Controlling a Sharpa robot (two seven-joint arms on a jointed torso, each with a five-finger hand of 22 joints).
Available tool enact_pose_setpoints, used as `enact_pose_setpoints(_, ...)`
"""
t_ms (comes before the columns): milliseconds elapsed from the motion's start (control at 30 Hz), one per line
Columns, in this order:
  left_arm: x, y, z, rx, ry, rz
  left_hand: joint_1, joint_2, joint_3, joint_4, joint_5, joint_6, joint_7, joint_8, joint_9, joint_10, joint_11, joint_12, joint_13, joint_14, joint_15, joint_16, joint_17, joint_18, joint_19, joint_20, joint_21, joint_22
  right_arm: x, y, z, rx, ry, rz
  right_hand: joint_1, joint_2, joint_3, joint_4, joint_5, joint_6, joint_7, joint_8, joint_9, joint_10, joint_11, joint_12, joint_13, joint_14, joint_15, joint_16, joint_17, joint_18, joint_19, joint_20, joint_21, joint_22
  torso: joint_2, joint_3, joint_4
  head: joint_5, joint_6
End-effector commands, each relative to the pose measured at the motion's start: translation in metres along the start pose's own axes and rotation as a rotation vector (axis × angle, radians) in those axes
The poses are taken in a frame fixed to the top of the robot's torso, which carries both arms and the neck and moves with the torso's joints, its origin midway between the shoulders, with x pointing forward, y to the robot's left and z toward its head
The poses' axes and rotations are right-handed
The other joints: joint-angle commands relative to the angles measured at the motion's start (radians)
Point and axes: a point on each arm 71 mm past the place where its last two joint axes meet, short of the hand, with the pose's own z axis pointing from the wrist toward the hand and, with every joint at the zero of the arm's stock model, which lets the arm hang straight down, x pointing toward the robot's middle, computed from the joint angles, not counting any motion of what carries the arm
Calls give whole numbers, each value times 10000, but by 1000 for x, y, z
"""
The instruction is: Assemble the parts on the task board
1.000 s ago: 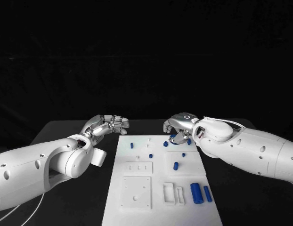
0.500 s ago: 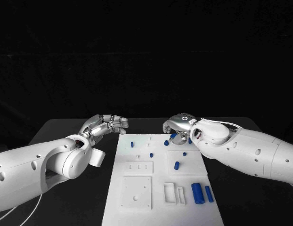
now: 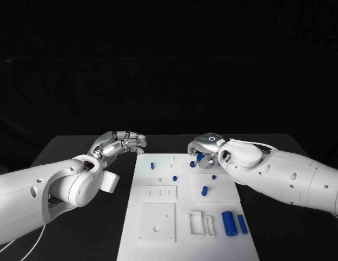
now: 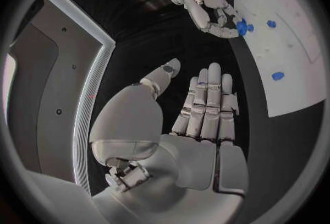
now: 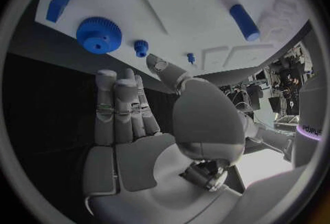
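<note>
Gear [image 5: 98, 34], blue and toothed, lies at the board's [image 3: 186, 239] far end, upper middle of the head picture, just beside the right hand [image 3: 204, 148], whose fingers [image 5: 117, 108] are close together, holding nothing. It looks a light, stiff plastic piece, likely slippery on its flat faces, so a pinch across the toothed rim should serve best. The left hand [image 3: 120, 143] hovers off the board's upper left corner, fingers [image 4: 206, 105] side by side and empty.
</note>
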Motion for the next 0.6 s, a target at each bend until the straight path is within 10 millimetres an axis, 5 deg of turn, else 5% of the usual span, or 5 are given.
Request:
enact_pose_setpoints(33, 2, -3, 0, 120, 167, -24, -128, -2, 42, -33, -36, -13, 8, -49, -12, -63, 6, -20, -11, -5, 27, 24, -14, -96, 55, -22, -27, 16, 3, 1, 1, -35, 178, -126, -62, -16, 85, 8, -62, 95, 5, -47, -14, 104, 2, 36, -7, -59, 8, 50, -16, 465, 169, -88, 61, 185, 80, -17, 68, -22, 8)
enact_pose_setpoints(600, 2, -6, -1, 120, 197, -19, -142, -11, 51, -36, -33, -13, 8, -54, -13, -61, 7, -29, -12, -3, 25, 27, -15, -94, 58, -25, -29, 19, 10, -3, -1, 84, 375, -76, -208, 45, 228, 77, -88, 291, -48, 10, -10, 420, -105, 114, 69, -89, -96, 188, -147, 465, 329, -117, 361, 221, 195, 5, 85, 10, -30)
